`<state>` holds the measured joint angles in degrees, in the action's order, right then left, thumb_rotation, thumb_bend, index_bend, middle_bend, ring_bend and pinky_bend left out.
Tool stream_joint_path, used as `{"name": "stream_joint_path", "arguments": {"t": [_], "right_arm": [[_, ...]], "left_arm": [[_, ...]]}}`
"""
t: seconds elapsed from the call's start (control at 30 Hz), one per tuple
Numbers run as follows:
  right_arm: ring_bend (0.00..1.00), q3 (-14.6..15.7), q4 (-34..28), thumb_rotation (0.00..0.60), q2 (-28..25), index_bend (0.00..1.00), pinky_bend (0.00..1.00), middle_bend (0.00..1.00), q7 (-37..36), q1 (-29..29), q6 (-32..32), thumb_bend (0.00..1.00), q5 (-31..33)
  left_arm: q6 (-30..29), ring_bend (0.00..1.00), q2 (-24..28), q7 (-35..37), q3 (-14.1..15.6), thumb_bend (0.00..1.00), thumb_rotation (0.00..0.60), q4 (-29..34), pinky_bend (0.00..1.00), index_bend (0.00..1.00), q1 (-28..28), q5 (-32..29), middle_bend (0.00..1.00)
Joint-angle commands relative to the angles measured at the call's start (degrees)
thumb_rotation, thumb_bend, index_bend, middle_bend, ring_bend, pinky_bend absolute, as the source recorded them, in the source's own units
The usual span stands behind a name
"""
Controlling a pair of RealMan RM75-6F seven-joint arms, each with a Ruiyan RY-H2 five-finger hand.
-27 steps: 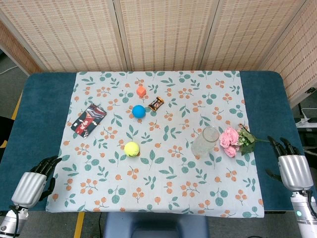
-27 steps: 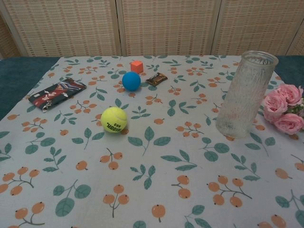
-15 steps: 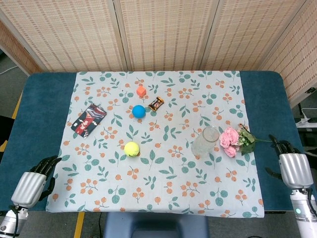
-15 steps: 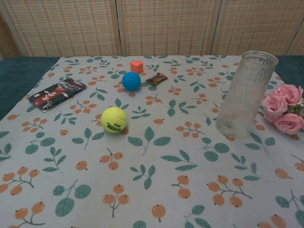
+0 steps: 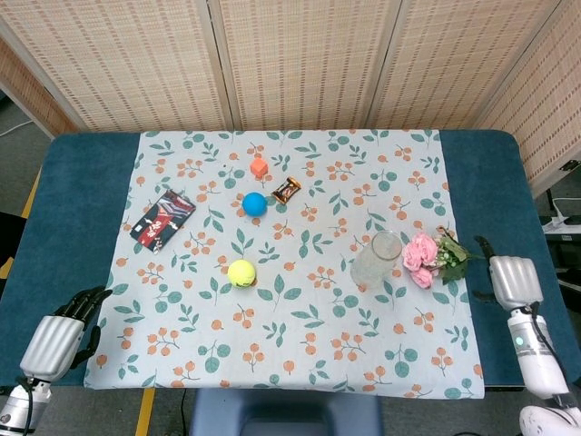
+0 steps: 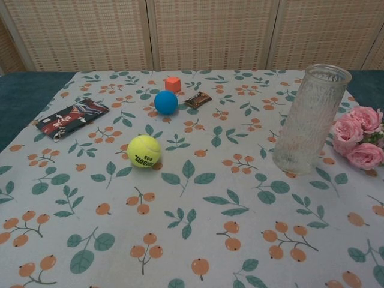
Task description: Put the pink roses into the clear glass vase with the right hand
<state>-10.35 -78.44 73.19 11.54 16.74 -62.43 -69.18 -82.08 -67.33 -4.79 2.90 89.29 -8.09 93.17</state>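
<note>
**Q:** what've you got on the table right now?

**Me:** clear glass vase [image 5: 376, 259] is a tall ribbed cylinder, standing upright with its mouth open; pink roses [image 5: 422, 259] lie flat just beside it, soft round blooms with green leaves, stem end pointing toward my right hand [image 5: 513, 281]; all on a matte leaf-and-berry tablecloth [image 5: 300, 345] over a teal table [image 5: 64, 200].

**Q:** and the hands?

**Me:** right one sits over the bare teal strip past the cloth's edge, smooth silver back up, dark fingers curled under on the roses' side; can't tell how far apart they are, but they're around the roses' stem. left hand [image 5: 56, 341] rests at the near corner, dark fingers [image 5: 88, 298] loosely apart, empty.

**Q:** room to move?

**Me:** fuzzy yellow tennis ball [image 5: 241, 272], blue ball [image 5: 254, 203], orange cube [image 5: 259, 167], shiny snack wrapper [image 5: 286, 190] and dark pouch [image 5: 162, 217] all sit well beyond the vase from my right fingers.
</note>
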Motion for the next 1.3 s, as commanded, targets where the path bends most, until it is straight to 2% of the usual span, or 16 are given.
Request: {"name": "stream_joint_path", "arguments": {"t": [0.03,0.33,0.43,0.53,0.63,0.7,0.73,0.8,0.9,1.0,1.1,1.23,1.3], "right_arm": [[0.77,-0.82,5.71,0.6,3.37,0.14,1.0,0.88,-3.09,4.4,6.56,0.02,1.97],[0.79,-1.82,12.69,0.6,8.39,0.23,1.0,0.89,1.35,10.92,15.19,0.02,7.7],[0.8,-1.66,13.14,0.6,9.5,0.29,1.0,0.9,3.48,12.38,16.38,0.02,9.11],[0.83,-1.33,12.68,0.6,10.15,0.4,1.0,0.92,5.07,12.76,15.55,0.02,9.8],[0.88,-0.54,12.39,0.6,10.3,0.57,1.0,0.97,8.32,13.05,14.91,0.03,11.08],[0.9,-0.25,11.75,0.6,10.29,0.73,1.0,0.99,10.14,12.98,13.73,0.12,11.74],[0.9,-0.19,11.09,0.6,10.24,0.76,1.0,0.99,10.81,12.77,12.42,0.15,11.75],[0.9,-0.03,9.67,0.6,9.78,0.86,1.0,1.0,11.03,12.23,10.37,0.3,11.09],[0.9,0.4,5.14,0.6,7.51,0.92,1.0,1.0,10.16,10.74,5.85,0.42,8.12],[0.89,0.89,-1.02,0.6,4.04,0.94,1.0,1.0,8.63,9.16,1.16,0.46,3.71],[0.88,1.21,-9.64,0.6,-0.35,0.95,1.0,1.0,7.88,6.79,-6.22,0.5,-2.16],[0.88,0.86,-20.53,0.6,-3.74,0.96,1.0,1.0,10.39,2.22,-20.64,0.52,-10.75],[0.88,0.74,-24.07,0.6,-4.35,0.96,1.0,1.0,11.01,0.63,-25.29,0.53,-13.89]], "left_arm": [[-0.12,0.15,0.08,-0.07,-0.02,0.64,0.6,0.07,0.42,0.12,0.1,-0.08,0.12],[1.09,0.15,-0.11,-0.94,0.23,0.64,0.6,0.16,0.42,0.12,-0.15,-0.46,0.12],[1.14,0.15,-0.09,-1.08,0.32,0.64,0.6,0.22,0.42,0.13,-0.23,-0.19,0.12],[0.91,0.15,0.01,-0.79,0.31,0.64,0.6,0.28,0.42,0.13,-0.14,-0.18,0.12],[0.81,0.15,0.15,-0.45,0.33,0.64,0.6,0.36,0.42,0.13,-0.05,-0.24,0.12],[0.81,0.15,0.2,-0.4,0.37,0.64,0.6,0.38,0.42,0.13,-0.08,-0.12,0.12],[0.82,0.15,0.2,-0.42,0.41,0.64,0.6,0.39,0.42,0.13,-0.1,-0.01,0.12],[0.83,0.15,0.18,-0.47,0.47,0.64,0.6,0.4,0.42,0.13,-0.12,0.12,0.12],[0.97,0.15,0.2,-0.54,0.55,0.64,0.6,0.47,0.42,0.13,-0.15,0.17,0.12],[1.0,0.15,0.21,-0.53,0.57,0.64,0.6,0.49,0.42,0.13,-0.16,0.18,0.12],[1.11,0.15,0.2,-0.66,0.64,0.64,0.6,0.52,0.42,0.13,-0.18,0.23,0.12],[0.95,0.16,0.29,-0.71,0.66,0.64,0.6,0.68,0.42,0.13,-0.14,0.36,0.12],[0.87,0.16,0.35,-0.64,0.66,0.64,0.6,0.73,0.42,0.13,-0.11,0.4,0.12]]}}
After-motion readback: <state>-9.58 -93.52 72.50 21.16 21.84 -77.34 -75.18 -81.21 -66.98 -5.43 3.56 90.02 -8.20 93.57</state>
